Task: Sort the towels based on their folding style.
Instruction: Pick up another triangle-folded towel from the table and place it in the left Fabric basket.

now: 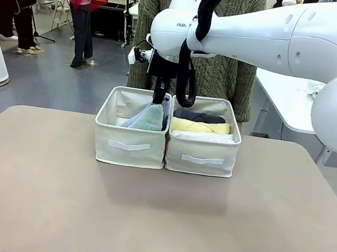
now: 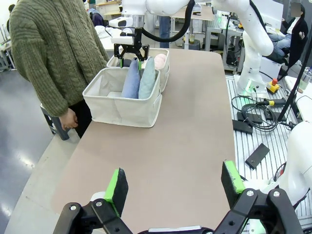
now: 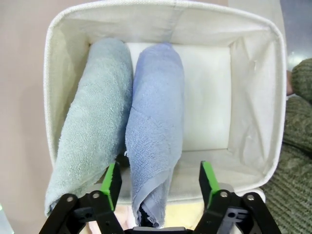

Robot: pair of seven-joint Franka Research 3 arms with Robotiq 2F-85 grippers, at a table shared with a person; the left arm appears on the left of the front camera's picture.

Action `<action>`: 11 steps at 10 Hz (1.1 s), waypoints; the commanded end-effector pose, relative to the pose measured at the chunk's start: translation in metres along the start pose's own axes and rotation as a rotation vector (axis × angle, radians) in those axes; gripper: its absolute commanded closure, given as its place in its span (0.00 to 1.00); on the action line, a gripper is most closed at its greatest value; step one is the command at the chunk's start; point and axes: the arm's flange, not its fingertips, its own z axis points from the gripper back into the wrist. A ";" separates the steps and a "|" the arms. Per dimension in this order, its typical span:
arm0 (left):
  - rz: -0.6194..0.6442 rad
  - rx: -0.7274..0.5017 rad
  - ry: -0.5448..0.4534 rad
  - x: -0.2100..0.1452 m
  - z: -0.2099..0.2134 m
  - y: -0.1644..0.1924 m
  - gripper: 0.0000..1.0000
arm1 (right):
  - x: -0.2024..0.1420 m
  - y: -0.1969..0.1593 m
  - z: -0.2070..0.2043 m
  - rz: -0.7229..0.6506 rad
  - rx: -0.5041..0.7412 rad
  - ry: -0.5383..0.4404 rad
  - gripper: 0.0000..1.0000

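Two cone towels lie side by side in the left fabric bin (image 1: 128, 148): a pale green towel (image 3: 90, 126) and a lavender-blue towel (image 3: 153, 112). My right gripper (image 3: 161, 178) hangs open just above the lavender-blue towel's near end, its green pads apart on either side of it. From the front, the right gripper (image 1: 158, 99) stands over the left bin beside the pale green towel (image 1: 150, 119). The right bin (image 1: 201, 159) holds rolls: dark grey (image 1: 199, 116), yellow (image 1: 200, 127), pale pink. My left gripper (image 2: 174, 180) is open over the table's end.
A person in an olive knitted sweater (image 1: 227, 71) stands right behind the two bins, one hand (image 2: 68, 118) hanging by the table's edge. The tan table (image 1: 154, 219) stretches bare in front of the bins. Cables and boxes lie on a side bench (image 2: 258, 126).
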 end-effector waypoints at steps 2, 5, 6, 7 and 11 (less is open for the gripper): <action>-0.002 0.007 0.012 0.000 0.000 -0.002 0.00 | 0.006 -0.006 0.003 -0.014 0.024 -0.011 0.00; -0.002 0.007 0.012 0.000 0.000 -0.002 0.00 | 0.006 -0.006 0.004 -0.017 0.018 -0.010 0.00; -0.002 0.007 0.012 0.000 0.000 -0.002 0.00 | 0.006 -0.006 0.006 -0.018 0.012 -0.010 0.00; -0.002 0.007 0.012 0.000 0.000 -0.002 0.00 | 0.005 -0.006 0.013 -0.032 -0.001 -0.018 0.00; -0.002 0.007 0.012 0.000 0.000 -0.002 0.00 | -0.007 0.044 0.124 -0.068 -0.095 -0.007 0.00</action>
